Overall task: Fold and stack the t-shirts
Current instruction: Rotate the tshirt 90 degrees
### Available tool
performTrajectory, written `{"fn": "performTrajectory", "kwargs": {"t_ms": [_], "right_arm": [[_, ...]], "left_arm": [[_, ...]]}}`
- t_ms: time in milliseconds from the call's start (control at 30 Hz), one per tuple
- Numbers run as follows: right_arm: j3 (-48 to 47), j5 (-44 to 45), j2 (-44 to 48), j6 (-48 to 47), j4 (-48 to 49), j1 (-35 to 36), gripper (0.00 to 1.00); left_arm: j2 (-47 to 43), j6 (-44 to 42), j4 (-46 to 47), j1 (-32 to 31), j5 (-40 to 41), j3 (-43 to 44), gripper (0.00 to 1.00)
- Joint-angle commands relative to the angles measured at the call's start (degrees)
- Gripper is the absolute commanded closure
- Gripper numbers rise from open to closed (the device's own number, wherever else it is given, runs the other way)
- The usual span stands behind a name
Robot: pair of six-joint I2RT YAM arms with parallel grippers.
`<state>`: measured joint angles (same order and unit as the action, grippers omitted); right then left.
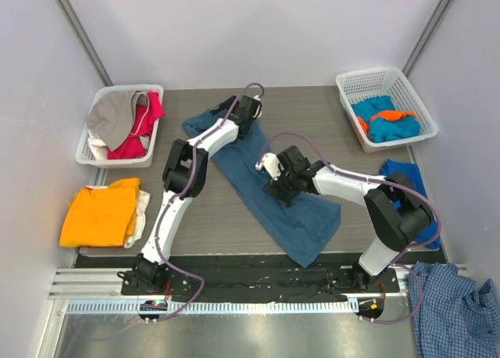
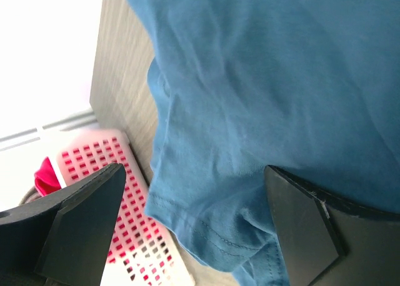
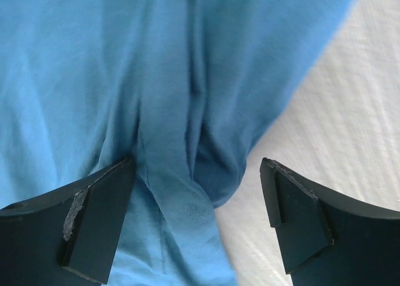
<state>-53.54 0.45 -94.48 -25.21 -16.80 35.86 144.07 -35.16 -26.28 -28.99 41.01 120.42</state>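
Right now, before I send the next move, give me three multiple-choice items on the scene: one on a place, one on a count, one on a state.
1. Where does the checked shirt lie?
A. at the near right corner
B. inside a basket
C. on the middle of the table

2. How many white baskets are there?
A. one
B. two
C. three

3. How do the two tools stand over the dark blue t-shirt?
A. both open
B. both shut on cloth
C. left open, right shut

Answers:
1 A: it lies crumpled at the near right, apart from the other clothes.
2 B: a left basket and a right basket stand at the far corners.
3 A: the left tool and the right tool each show a wide gap, with cloth below and nothing pinched.
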Motion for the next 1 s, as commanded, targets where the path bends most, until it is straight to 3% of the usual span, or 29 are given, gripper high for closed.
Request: {"fn": "performTrajectory", "kwargs": {"t_ms": [0,467,733,967], "right_arm": [[0.1,-1.9,2.8,2.5,-7.3,3.9,0.08],[-7.3,-1.9,-0.8,4.4,-7.3,9.0,0.08],[-12.7,-1.2,-7.8,2.8,-5.4,9.0,0.08],[-15.4,-0.7,-12.7,1.8,-4.6,8.9,0.08]], "left_arm": [[5.6,0.6,-0.3,-1.2,-4.9,3.9,0.00],[13.3,-4.3,7.1,-1.7,-1.0,12.1,0.00],[18.0,-15.4,18.8,-1.8,0.2,15.6,0.00],[21.1,-21.2,26.0,-0.8,-4.0,17.8,0.00]]}}
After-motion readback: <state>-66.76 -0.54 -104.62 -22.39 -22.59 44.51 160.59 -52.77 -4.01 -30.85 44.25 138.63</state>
